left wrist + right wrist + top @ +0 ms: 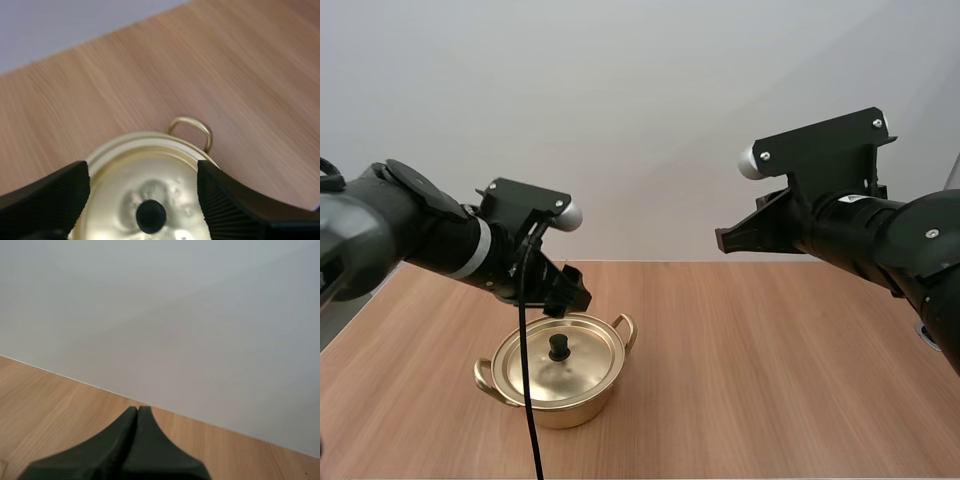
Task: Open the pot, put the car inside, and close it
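The left gripper [143,172] has its 2 jaws wide apart, with the gold pot [560,410] and its lid [165,170] just under them. The lid looks light, hard and slippery, so I'd grab its small black knob [151,216]. The right gripper [137,415] has its jaws together.

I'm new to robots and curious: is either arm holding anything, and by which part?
Nothing is held. The left jaws stand open above the pot lid, clear of its knob; the right jaws are shut, empty.
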Available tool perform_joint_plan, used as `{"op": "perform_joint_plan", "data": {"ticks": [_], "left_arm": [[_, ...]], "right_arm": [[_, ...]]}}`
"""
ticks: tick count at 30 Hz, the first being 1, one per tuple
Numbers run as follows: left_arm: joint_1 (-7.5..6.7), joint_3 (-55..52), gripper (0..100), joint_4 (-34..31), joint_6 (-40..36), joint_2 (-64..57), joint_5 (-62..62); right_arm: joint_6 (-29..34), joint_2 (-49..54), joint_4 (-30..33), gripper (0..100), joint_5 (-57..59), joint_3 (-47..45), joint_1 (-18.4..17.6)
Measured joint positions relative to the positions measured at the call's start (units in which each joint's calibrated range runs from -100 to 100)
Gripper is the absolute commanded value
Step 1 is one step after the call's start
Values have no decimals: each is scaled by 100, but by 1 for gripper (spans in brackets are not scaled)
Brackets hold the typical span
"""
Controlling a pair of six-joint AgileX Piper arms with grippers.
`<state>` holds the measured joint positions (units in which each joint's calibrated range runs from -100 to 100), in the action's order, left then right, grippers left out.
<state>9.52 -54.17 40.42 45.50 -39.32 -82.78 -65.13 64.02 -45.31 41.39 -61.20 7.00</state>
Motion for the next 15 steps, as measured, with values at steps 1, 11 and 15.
{"op": "perform_joint_plan", "data": {"ticks": [1, 11, 15], "left_arm": [[0, 34, 100, 186, 74, -203, 141], [0, -5, 100, 1424, -511, -2115, 2688], [0, -316, 100, 1169, -1104, -2880, 3190]], "right_arm": [[0, 0, 0, 0, 133, 0, 0], [-40, 0, 25, 0, 346, -45, 0], [-49, 0, 329, 0, 58, -45, 0]]}}
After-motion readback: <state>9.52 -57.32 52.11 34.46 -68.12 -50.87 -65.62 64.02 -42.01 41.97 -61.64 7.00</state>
